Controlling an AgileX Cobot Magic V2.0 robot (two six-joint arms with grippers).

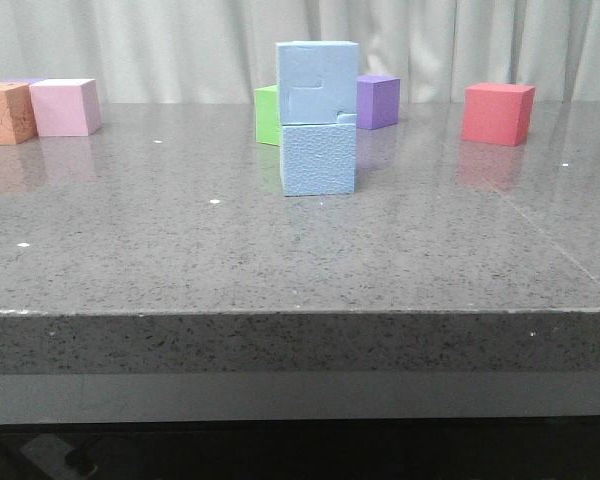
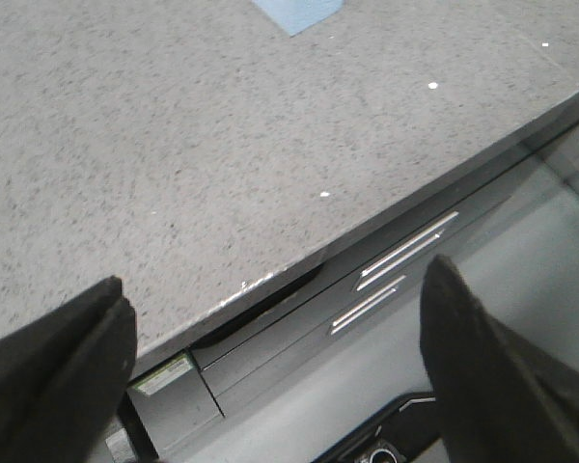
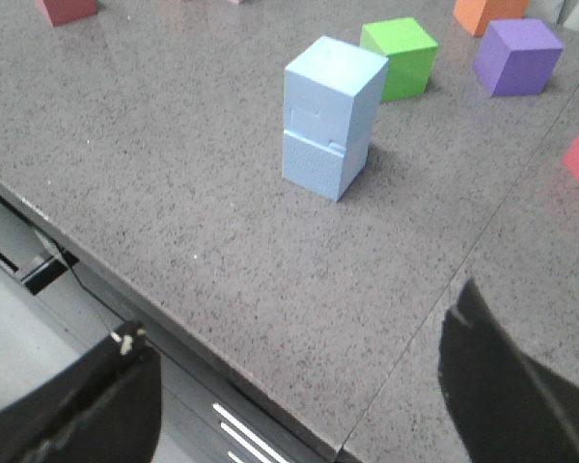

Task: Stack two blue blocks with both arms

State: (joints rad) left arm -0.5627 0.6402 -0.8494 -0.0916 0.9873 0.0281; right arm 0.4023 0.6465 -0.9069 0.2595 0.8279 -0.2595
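while both of my arms hang back past the near edge of the table [image 1: 130, 250], the two blue blocks stand stacked near the middle of the grey speckled top. the lower blue block [image 1: 318, 158] rests on the stone with a pebbled face toward the front. the upper blue block [image 1: 317, 82] sits on it, touching all along, its front face marked by stepped seam lines and its right edge reaching just past the lower one's.

my left gripper [image 2: 270, 376] is spread wide with nothing between its fingers; in its own wrist view the two dark fingers [image 2: 63, 371] frame the table's near edge and the cabinet front below, and only a corner of a blue block shows at the far end of that view. my right gripper [image 3: 299, 386] is likewise parted and holding nothing, its fingers [image 3: 511, 386] hovering by the table's near edge, well apart from the stack.

a green cube [image 1: 267, 115] stands just behind the stack on its left, partly hidden by it. a purple cube [image 1: 378, 101] stands behind on the right. a red cube [image 1: 498, 113] sits farther right, near the far edge. at the far left a pink cube [image 1: 66, 107] and an orange cube [image 1: 5, 113] stand side by side, touching or nearly so. a pale curtain [image 1: 130, 45] hangs behind the table.
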